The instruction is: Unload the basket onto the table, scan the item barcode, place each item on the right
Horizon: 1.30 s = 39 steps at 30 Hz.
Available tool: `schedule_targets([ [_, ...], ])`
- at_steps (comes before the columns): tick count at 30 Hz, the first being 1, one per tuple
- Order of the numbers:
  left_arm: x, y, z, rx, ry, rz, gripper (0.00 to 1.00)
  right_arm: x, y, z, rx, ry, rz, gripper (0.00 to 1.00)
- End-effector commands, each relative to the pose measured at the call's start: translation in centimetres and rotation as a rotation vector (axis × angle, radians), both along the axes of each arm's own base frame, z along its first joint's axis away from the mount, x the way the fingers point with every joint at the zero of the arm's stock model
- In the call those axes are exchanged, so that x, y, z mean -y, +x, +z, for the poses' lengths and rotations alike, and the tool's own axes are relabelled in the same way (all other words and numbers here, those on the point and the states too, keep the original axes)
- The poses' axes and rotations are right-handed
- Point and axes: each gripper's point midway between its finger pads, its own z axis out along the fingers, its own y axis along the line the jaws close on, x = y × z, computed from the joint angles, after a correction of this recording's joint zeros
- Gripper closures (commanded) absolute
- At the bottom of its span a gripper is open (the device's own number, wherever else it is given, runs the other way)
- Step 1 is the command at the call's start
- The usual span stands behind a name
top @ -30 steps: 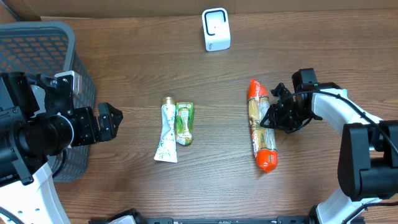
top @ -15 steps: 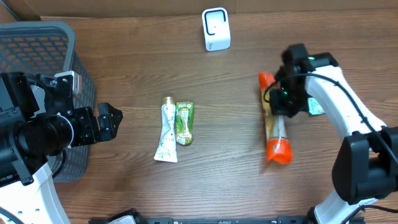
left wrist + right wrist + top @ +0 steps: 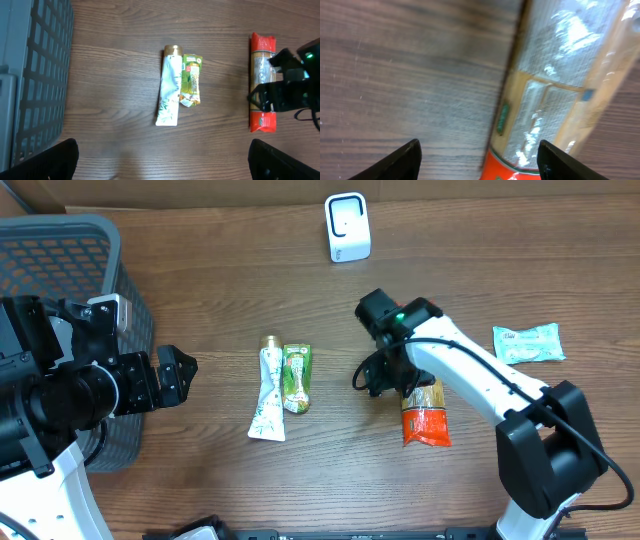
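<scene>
Well, we are working over a brown wood-grain table (image 3: 200, 480), with a tan strip (image 3: 200, 192) running along its far edge. A grey basket (image 3: 60, 250) is sitting at the left and a white scanner (image 3: 347, 227) at the far side. The long packet (image 3: 426, 418) is lying flat right of centre, its long axis running far to near and an orange end pointing toward the near edge. Our right gripper (image 3: 477, 160) is hanging close above it, jaws spread and holding nothing. Our left gripper (image 3: 172, 376) is standing wide open beside the basket.
</scene>
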Motion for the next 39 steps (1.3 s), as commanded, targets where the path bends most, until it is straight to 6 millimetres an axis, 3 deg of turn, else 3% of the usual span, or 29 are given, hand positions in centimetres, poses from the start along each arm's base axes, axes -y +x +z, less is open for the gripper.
schedule_targets([
  [1,-0.1,0.1,-0.1,-0.002,0.003,-0.001,0.00,1.6,3.5,2.6,0.069,0.047,-0.113,0.27],
  [7,-0.1,0.1,-0.1,-0.002,0.003,-0.001,0.00,4.9,5.3,4.0,-0.004,0.255,-0.177,0.17],
  [11,-0.1,0.1,-0.1,-0.002,0.003,-0.001,0.00,8.1,5.0,2.5,-0.050,0.332,-0.212,0.16],
  [14,-0.1,0.1,-0.1,-0.002,0.003,-0.001,0.01,9.1,4.4,0.8,-0.069,0.384,-0.224,0.16],
  [20,-0.1,0.1,-0.1,-0.002,0.003,-0.001,0.00,8.6,3.2,-2.7,-0.067,0.536,-0.206,0.16],
  [32,-0.1,0.1,-0.1,-0.002,0.003,-0.001,0.00,7.9,5.4,-3.9,0.079,0.650,-0.162,0.19],
  [36,-0.1,0.1,-0.1,-0.001,0.003,-0.002,0.00,7.5,5.0,-4.7,0.077,0.678,-0.169,0.30],
  [39,-0.1,0.1,-0.1,-0.001,0.003,-0.001,0.00,7.4,4.2,-5.8,0.033,0.684,-0.196,0.49],
])
